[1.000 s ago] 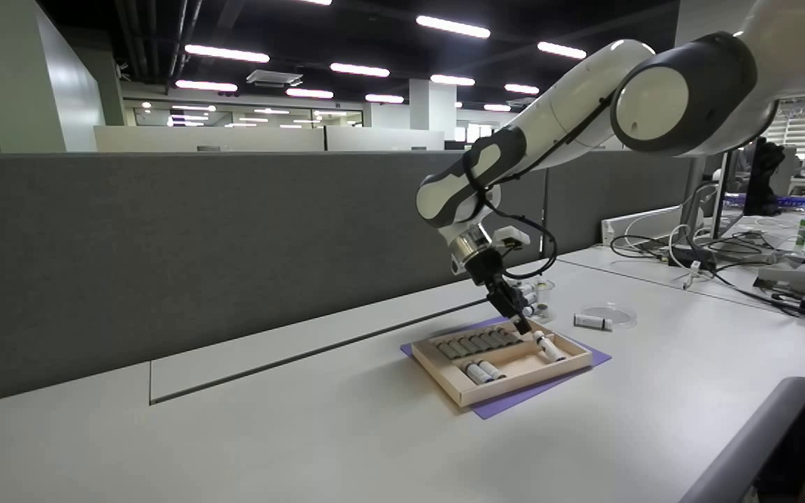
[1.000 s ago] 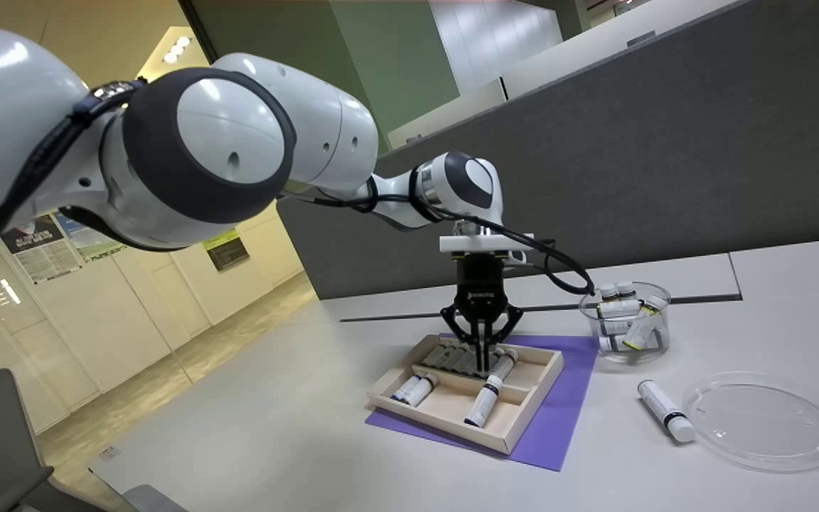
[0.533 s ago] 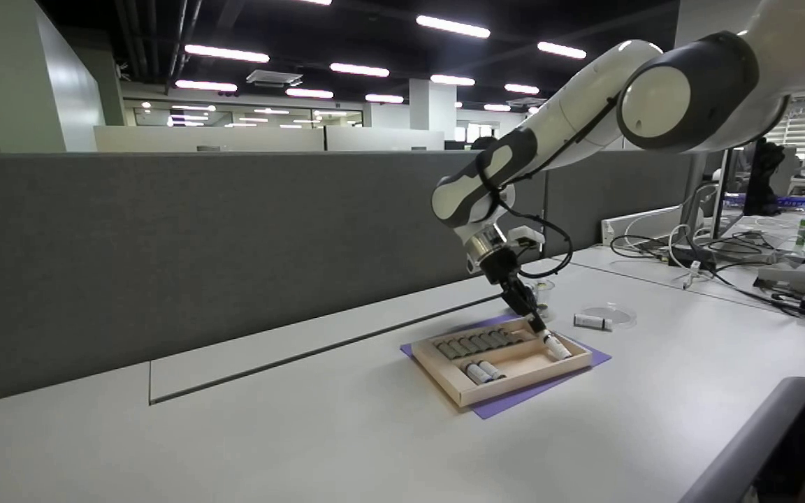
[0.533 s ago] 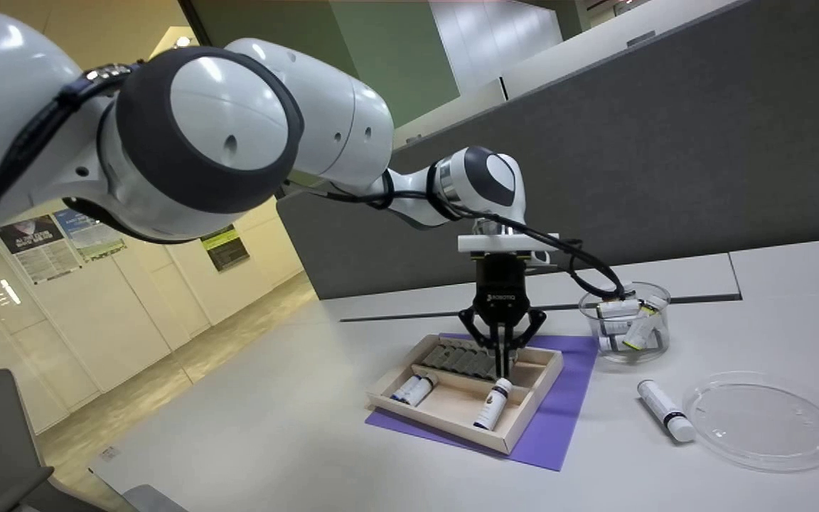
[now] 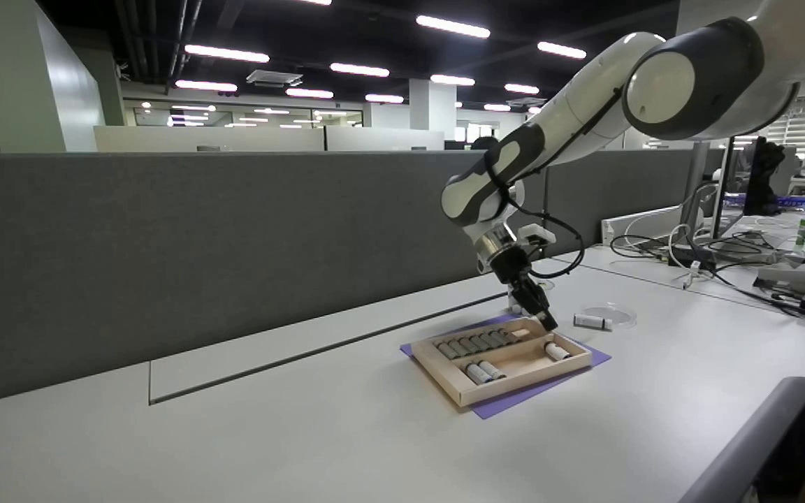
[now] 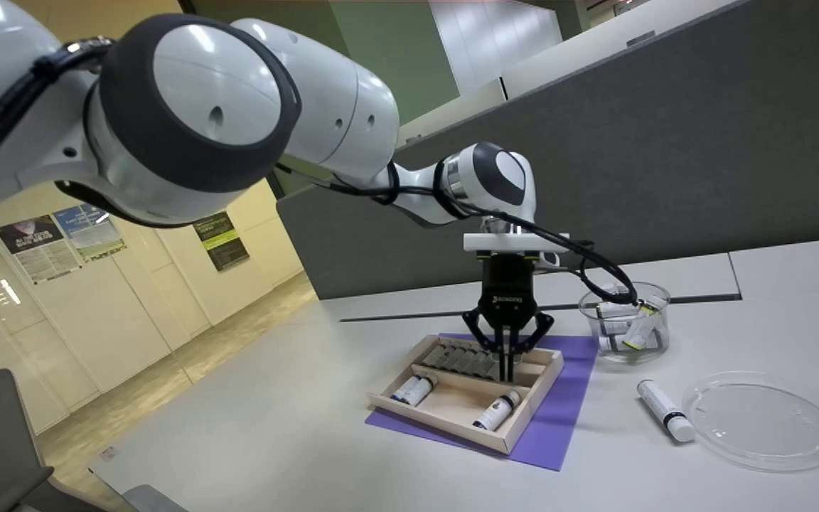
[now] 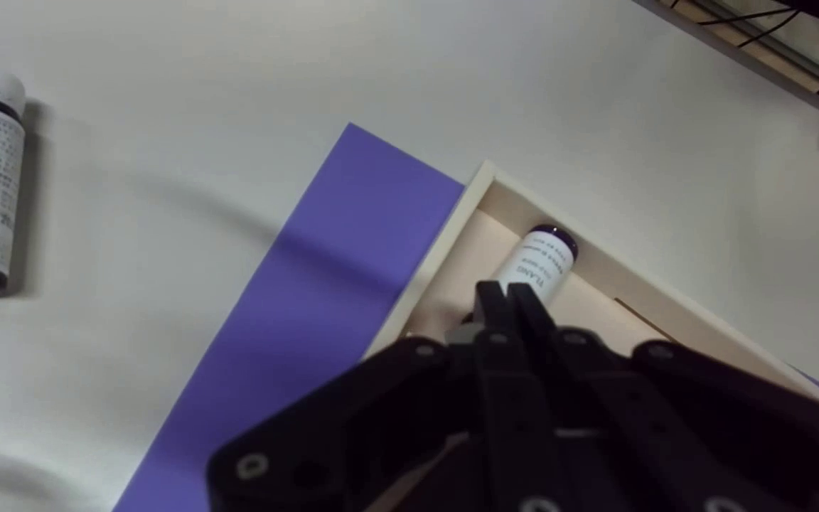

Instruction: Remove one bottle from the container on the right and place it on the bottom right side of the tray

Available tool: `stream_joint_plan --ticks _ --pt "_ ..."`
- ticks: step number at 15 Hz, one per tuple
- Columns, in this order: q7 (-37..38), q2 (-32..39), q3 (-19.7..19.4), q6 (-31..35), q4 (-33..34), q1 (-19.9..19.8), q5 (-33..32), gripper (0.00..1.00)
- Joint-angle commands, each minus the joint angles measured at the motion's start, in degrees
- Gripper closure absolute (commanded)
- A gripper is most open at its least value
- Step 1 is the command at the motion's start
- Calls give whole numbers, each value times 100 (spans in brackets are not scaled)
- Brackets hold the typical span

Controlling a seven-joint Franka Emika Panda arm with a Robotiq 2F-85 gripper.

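The tan wooden tray (image 6: 438,425) lies on a purple sheet; it also shows in an exterior view (image 5: 528,382) and the wrist view (image 7: 445,242). A white-labelled bottle (image 6: 497,411) lies flat in the right end of its front compartment; it shows in the wrist view (image 7: 539,259), partly hidden by my fingers. My gripper (image 6: 506,377) is shut and empty, just above the divider behind this bottle; its tips also show in the wrist view (image 7: 502,288). The clear round container (image 6: 624,357), holding several bottles, stands right of the tray. It is mostly hidden behind my gripper in an exterior view (image 5: 547,285).
Two white bottles (image 6: 415,389) lie at the left of the front compartment. Several grey bottles (image 6: 459,358) fill all but the right end of the rear row. A loose bottle (image 6: 665,410) and a clear round lid (image 6: 765,421) lie right of the tray. A grey partition (image 6: 665,171) stands behind.
The bottle leaned over the divider and now lies flat in the front compartment. My gripper has moved right and toward the tray's front, then off the bottle's cap.
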Motion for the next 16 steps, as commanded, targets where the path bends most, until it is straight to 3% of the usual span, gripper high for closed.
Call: stream_joint_plan --ticks 1,3,4,5,12,13,15,16 --pt "55 -581 25 301 -663 -59 82 100" --pt "65 -971 4 784 -1022 -86 78 100" --pt "154 -1202 -31 1222 -1271 -86 60 75" --pt "206 -1419 -61 1614 -1513 -91 41 75" --pt "926 -2787 -72 3935 -3249 -353 294 23" --pt "560 -2219 21 3489 -2412 -379 200 41" --pt "710 -2492 1 3748 -2807 -415 217 26" --pt "733 -2561 -1 3789 -2912 -418 222 23"
